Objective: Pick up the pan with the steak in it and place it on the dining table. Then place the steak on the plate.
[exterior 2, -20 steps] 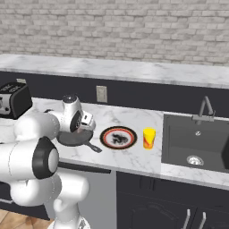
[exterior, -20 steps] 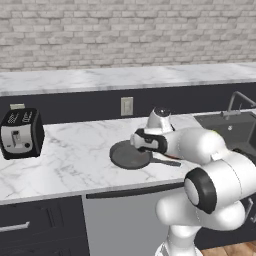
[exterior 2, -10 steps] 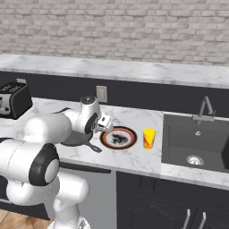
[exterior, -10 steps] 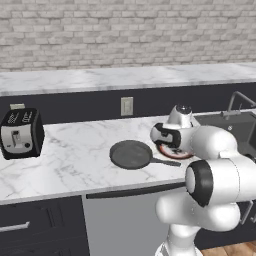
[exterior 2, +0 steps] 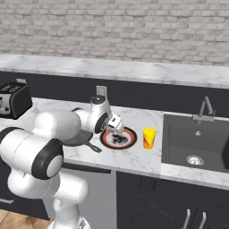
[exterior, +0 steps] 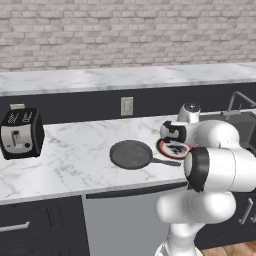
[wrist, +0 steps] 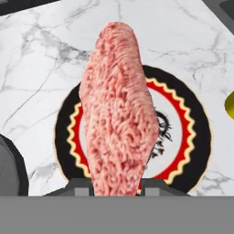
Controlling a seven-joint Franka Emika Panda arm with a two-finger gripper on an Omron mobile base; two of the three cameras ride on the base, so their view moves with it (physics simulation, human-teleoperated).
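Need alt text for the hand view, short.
A pinkish-red steak, held upright between the end effector's fingertips, hangs over a round plate with a black and red-orange rim. The plate sits on a white grey-veined marble dining table, with a dark pan's edge at lower left.

The arm is a chain of fat, rounded white shells — glossy, smooth, with no seams or screws that can be made out. Between the shells sit dark, near-black joint rings; the broadest band circles the big segment nearest the camera. The lowest part is a white column rising from the base. Toward the plate (exterior 2: pixel 118 138) the arm narrows to a smaller white wrist with a dark collar and a grey, flat-topped cap — the hand beyond it is a short white block with dark parts. No cables or markings can be told.
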